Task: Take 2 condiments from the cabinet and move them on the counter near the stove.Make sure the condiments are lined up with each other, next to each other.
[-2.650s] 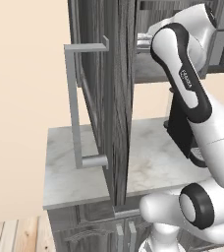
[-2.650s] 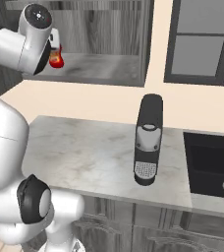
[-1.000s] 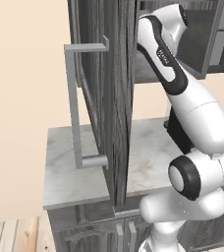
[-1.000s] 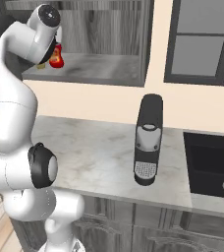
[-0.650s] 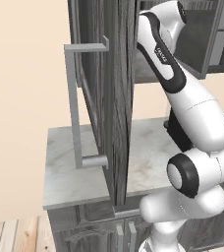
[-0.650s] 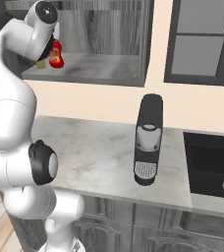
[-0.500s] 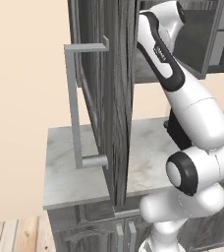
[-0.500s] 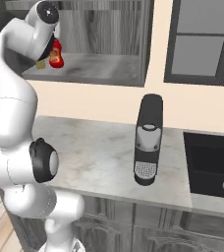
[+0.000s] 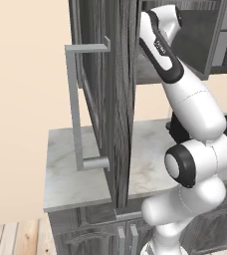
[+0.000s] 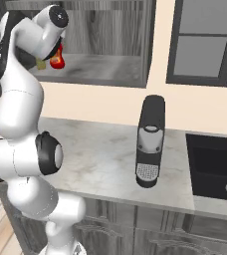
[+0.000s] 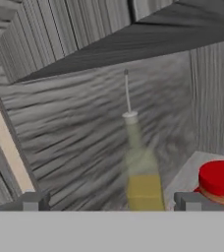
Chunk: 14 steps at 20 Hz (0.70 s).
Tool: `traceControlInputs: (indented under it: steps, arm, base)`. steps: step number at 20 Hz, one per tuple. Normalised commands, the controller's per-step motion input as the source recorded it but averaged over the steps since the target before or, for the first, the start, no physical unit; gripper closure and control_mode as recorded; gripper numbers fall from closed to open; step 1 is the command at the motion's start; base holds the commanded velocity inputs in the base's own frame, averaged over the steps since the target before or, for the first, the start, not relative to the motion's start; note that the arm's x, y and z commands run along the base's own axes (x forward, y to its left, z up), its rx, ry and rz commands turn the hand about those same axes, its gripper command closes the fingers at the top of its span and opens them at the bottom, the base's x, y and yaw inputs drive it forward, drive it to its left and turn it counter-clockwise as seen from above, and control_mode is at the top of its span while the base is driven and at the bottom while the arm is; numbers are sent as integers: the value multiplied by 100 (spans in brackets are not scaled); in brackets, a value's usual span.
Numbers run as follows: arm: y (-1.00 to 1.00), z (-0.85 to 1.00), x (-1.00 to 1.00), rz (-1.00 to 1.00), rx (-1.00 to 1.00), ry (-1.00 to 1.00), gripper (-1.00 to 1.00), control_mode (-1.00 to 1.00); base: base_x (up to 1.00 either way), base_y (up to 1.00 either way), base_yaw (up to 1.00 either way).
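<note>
Dark wood-grain walls of the cabinet (image 11: 84, 123) close round my hand view.

Item, gripper (image 11: 112, 203): fingers (image 11: 33, 201) wide apart, holding nothing, both tips at the lower edge.

Item, olive bottle (image 11: 142, 170): between my fingers and just beyond them, upright on the shelf; yellow below, paler toward the neck, long thin nozzle, outline blurred.

Item, red bottle (image 11: 219, 181): beside it on the right, red cap showing, clear of the side wall.

Room: I see open shelf left of the olive bottle, back wall behind.

Farther out, the door (image 9: 121, 99) stands swung wide, its bar handle (image 9: 75, 107) over the counter (image 10: 100, 154); a coffee machine (image 10: 149, 142) stands there.
</note>
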Motion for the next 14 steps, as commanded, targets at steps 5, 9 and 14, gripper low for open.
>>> traceControlInputs:
  steps: [5, 9, 14]
  arm:
    - [0, 0, 17, 9, 0, -3, -100, -100]
    - [0, 1, 17, 9, 0, 0, -100, -100]
    - [2, 1, 14, 8, 0, 0, -100, -100]
  base:
    - [0, 0, 0]
    - [0, 0, 0]
    - [0, 0, 0]
